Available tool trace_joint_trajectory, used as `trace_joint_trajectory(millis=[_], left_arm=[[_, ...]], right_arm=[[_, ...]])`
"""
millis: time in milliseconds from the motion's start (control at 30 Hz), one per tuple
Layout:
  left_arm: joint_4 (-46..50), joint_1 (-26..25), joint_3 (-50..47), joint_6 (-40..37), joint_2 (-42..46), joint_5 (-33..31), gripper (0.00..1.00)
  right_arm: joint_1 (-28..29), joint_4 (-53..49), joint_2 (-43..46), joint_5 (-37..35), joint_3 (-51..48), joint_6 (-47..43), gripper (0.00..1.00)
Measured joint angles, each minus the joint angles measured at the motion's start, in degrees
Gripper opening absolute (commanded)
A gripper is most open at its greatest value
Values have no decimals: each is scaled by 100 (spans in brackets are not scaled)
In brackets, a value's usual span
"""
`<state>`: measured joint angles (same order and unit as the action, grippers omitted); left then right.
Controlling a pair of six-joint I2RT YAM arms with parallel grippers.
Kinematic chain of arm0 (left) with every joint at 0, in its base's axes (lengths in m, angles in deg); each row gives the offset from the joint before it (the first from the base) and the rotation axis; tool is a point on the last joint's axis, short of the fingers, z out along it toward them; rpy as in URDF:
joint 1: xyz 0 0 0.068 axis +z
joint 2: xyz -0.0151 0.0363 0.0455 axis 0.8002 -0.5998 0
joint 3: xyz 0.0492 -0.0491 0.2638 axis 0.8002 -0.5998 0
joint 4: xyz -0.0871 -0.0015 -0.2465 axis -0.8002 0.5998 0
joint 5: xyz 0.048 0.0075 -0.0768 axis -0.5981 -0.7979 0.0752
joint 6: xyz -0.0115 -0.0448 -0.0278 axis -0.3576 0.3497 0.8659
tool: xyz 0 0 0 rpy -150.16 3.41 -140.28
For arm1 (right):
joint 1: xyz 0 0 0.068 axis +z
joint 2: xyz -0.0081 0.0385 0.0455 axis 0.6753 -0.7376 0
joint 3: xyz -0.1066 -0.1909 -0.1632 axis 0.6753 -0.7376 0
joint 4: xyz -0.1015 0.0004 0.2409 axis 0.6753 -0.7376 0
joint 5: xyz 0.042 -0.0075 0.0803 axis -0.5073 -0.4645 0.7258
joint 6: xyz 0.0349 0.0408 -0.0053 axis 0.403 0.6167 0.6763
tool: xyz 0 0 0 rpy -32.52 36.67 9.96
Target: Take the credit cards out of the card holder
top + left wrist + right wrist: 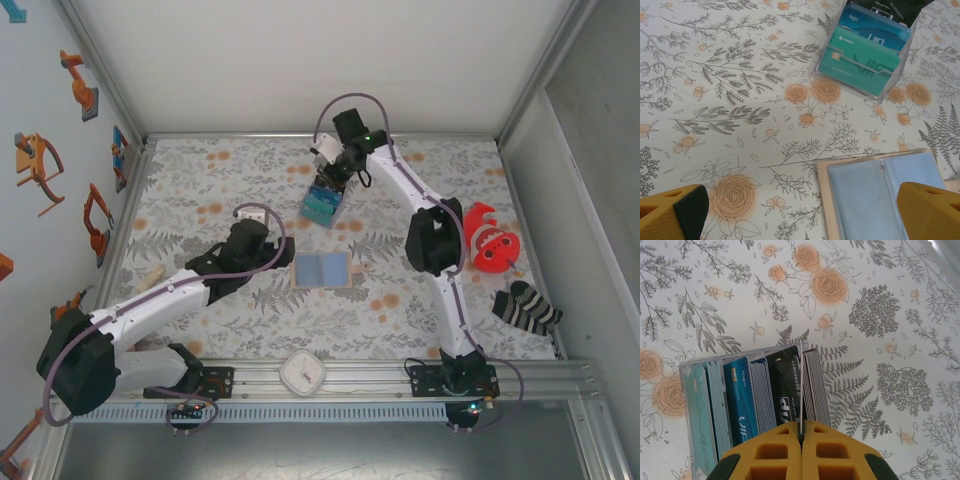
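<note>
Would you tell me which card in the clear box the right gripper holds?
The pale edge-on card beside the black one, pinched by the shut right gripper; the others stand free.

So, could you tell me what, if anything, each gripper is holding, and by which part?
The right gripper pinches a thin card by its upper edge, seen edge-on; the left gripper holds nothing.

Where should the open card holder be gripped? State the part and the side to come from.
Grip the card holder by its tan border on the left arm's side, coming down from above with the open left pincer, which hangs by that edge. It lies spread flat, pale inner face up, so probably only a rim gives a bite, one finger slid underneath.
</note>
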<state>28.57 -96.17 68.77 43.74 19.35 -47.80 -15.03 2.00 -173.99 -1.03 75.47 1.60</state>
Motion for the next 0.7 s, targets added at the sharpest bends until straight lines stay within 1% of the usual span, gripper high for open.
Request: trace_joint_trajectory(millis=[133,167,267,333,567,700], left_arm=[[-2,28,0,-2,76,-2,97],[-4,33,0,-2,87,-2,97],[-2,37,0,-2,116,-4,97],[-2,37,0,-4,129,-11,97],[0,39,0,-2,225,-59,97],[0,59,0,4,313,-127,97]], right_arm=[[0,-184,-149,7,103,-59,0],[0,-216,-179,7,114,-70,2],[0,-295,-254,24,114,-85,16],[0,-339,-278,0,114,-109,21],[0,-428,-269,44,111,-72,23],[0,-385,39,164,-181,79,25]])
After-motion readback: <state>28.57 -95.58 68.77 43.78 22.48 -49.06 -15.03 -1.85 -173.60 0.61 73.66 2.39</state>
